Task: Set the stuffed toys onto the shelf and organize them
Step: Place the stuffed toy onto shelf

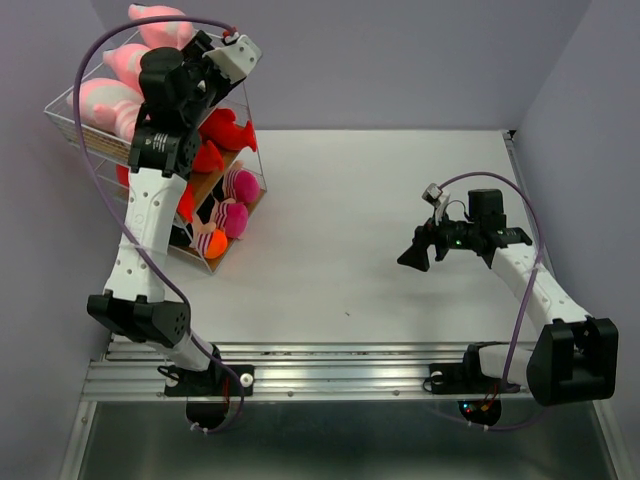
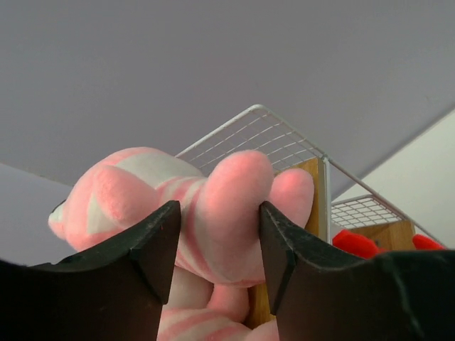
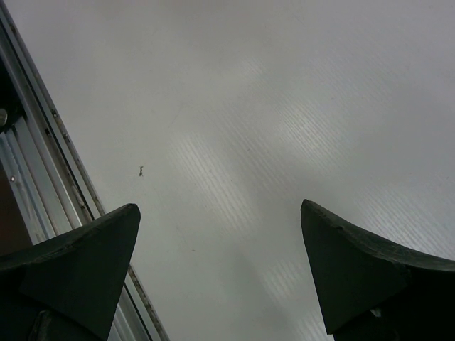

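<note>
Left gripper (image 2: 220, 213) up at top tier of shelf (image 2: 249, 135), at table's far-left corner. Jaws partway apart, limb of pink striped plush (image 2: 135, 188) between them, touching both pads; cannot tell if gripped or merely flanked. More pink striped plush (image 1: 105, 100) on same tier. Red plush fish (image 1: 228, 130) on middle tier, pink round-headed dolls (image 1: 240, 185) on lowest. Right gripper (image 3: 220, 234) spread wide over bare table (image 3: 284, 106), holding nothing, well apart from shelf.
</note>
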`<state>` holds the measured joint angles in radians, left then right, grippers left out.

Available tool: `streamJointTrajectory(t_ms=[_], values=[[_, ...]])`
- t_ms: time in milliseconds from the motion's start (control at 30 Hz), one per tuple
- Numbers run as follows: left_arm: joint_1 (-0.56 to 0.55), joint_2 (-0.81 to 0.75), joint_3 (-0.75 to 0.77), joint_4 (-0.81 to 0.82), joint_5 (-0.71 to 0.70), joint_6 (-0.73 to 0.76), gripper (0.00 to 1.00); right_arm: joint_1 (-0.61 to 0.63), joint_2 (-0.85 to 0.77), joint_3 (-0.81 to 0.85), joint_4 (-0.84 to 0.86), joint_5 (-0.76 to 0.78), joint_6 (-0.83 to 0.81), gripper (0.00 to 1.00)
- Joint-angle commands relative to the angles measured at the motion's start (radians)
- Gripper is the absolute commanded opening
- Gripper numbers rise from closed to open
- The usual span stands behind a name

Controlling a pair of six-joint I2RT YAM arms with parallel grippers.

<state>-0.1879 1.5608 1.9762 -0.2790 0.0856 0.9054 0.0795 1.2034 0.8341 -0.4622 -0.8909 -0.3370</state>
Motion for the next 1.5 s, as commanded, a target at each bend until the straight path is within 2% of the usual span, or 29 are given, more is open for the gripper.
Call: streamJointTrajectory(t_ms=[0,167,233,600,633,867,900,933,1067,1333,1467], values=[[0.007,-0.067,0.009,0.073,-0.020,-0.054,0.60,0.002,-0.021,-0.006,0.033,-0.019,-0.014,1.00],[0.007,-0.073,0.027,0.093,0.005,-0.094,0.64,0.002,-0.018,-0.007,0.033,-0.017,-0.014,1.00],[0.007,-0.077,0.035,0.096,0.014,-0.109,0.69,0.002,-0.019,-0.009,0.034,-0.016,-0.014,1.00],[0.008,-0.107,0.053,0.129,0.077,-0.183,0.77,0.002,-0.016,-0.009,0.034,-0.011,-0.016,1.00],[0.007,-0.111,0.058,0.141,0.083,-0.206,0.83,0.002,-0.016,-0.009,0.034,-0.011,-0.016,1.00],[0.007,-0.142,0.078,0.190,0.152,-0.321,0.87,0.002,-0.019,-0.009,0.033,-0.013,-0.022,1.00],[0.007,-0.149,0.078,0.196,0.161,-0.354,0.97,0.002,-0.019,-0.007,0.033,-0.013,-0.022,1.00],[0.007,-0.157,0.070,0.204,0.169,-0.371,0.99,0.002,-0.019,-0.007,0.033,-0.013,-0.023,1.00],[0.007,-0.229,0.039,0.262,0.187,-0.456,0.99,0.002,-0.019,-0.004,0.025,-0.011,-0.028,1.00],[0.007,-0.329,0.062,0.313,0.014,-0.605,0.99,0.002,-0.027,0.000,0.025,-0.002,-0.037,1.00],[0.008,-0.380,0.055,0.314,-0.132,-0.733,0.98,0.002,-0.030,-0.001,0.025,0.000,-0.040,1.00]])
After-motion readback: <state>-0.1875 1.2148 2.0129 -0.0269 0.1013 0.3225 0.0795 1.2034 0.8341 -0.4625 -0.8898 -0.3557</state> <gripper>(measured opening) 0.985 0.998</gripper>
